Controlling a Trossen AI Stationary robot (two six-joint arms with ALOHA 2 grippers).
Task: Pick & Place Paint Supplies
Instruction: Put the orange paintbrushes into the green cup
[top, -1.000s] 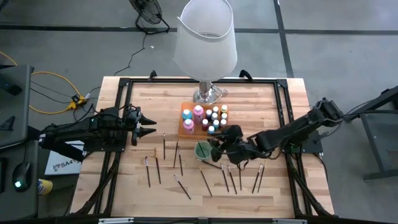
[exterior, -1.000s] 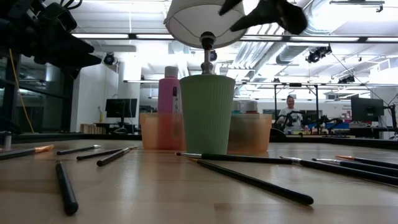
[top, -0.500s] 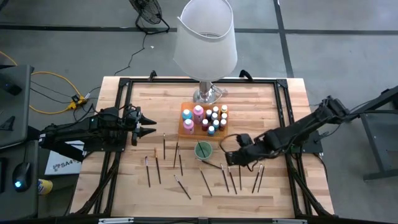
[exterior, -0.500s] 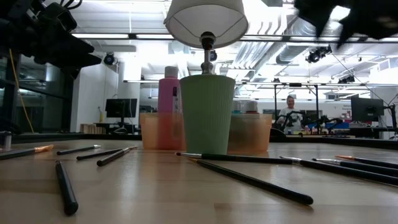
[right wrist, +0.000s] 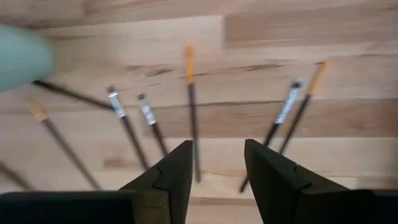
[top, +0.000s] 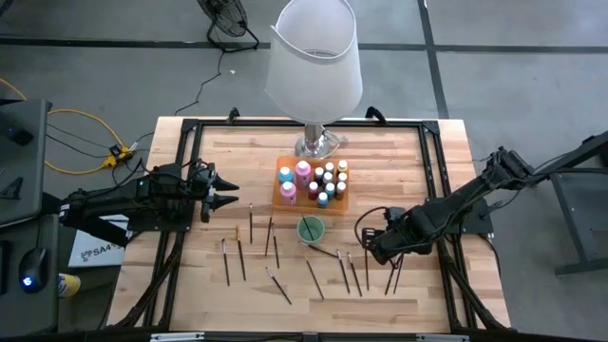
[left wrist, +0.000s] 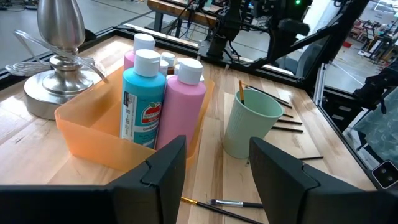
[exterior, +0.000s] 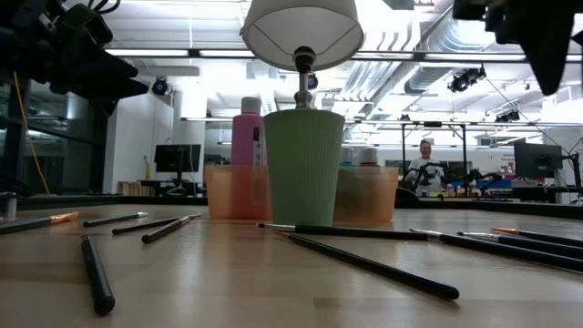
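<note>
Cup (exterior: 303, 167) before half-hidden bottles (exterior: 247, 155)

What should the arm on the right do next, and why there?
Probably lower the right gripper onto the orange-tipped brush lying straight ahead between its open, empty fingers. It hovers above the row of brushes on the table, and the green cup beside it already holds one brush, so another likely belongs there. The left gripper waits at the table's left side.
</note>
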